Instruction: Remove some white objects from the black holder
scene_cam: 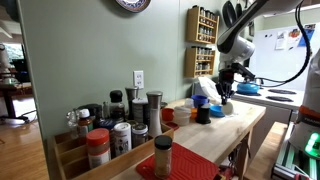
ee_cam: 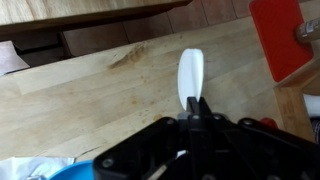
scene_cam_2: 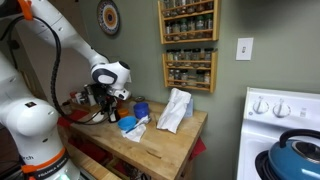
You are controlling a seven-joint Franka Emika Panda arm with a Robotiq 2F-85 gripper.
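Note:
My gripper (ee_cam: 200, 106) is shut on a flat white object (ee_cam: 190, 70), which looks like a plastic utensil. The object sticks out past the fingertips above the wooden table (ee_cam: 90, 85). In both exterior views the gripper (scene_cam: 225, 88) (scene_cam_2: 109, 98) hangs a little above the table. The small black holder (scene_cam: 204, 116) stands on the table just below and beside the gripper. It does not show in the wrist view, but I can make it out among the dark items under the gripper in an exterior view.
A blue bowl (scene_cam_2: 128, 122) and a crumpled white cloth (scene_cam_2: 175, 110) sit on the table. A red mat (ee_cam: 280, 40) lies at the edge. Spice jars and a tall metal shaker (scene_cam: 154, 110) crowd one end. Wall spice racks (scene_cam_2: 188, 45) and a stove (scene_cam_2: 285, 130) are nearby.

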